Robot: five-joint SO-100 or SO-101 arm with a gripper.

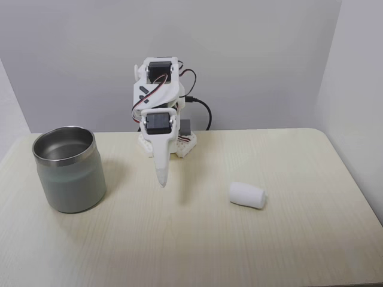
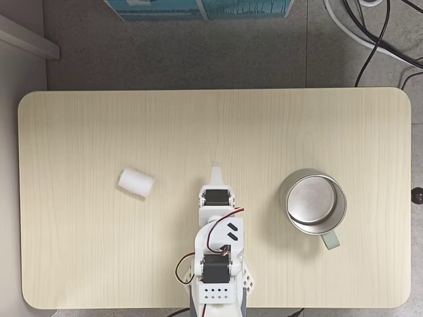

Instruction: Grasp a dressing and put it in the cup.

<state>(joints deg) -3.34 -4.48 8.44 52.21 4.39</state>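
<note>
The dressing (image 1: 247, 195) (image 2: 136, 183) is a small white soft roll lying on its side on the light wood table, right of centre in one fixed view and left of the arm in the top-down one. The steel cup (image 1: 69, 168) (image 2: 315, 201) stands upright on the opposite side, with nothing visible inside. My white gripper (image 1: 161, 177) (image 2: 216, 174) hangs between them, pointing down above the table, its fingers together with nothing held. It touches neither object.
The arm's base (image 1: 166, 143) (image 2: 216, 281) sits at the table's edge. Cables (image 2: 377, 30) run on the floor beyond the table. A teal box (image 2: 198, 8) lies past the far edge. White walls enclose the table in the front-facing view.
</note>
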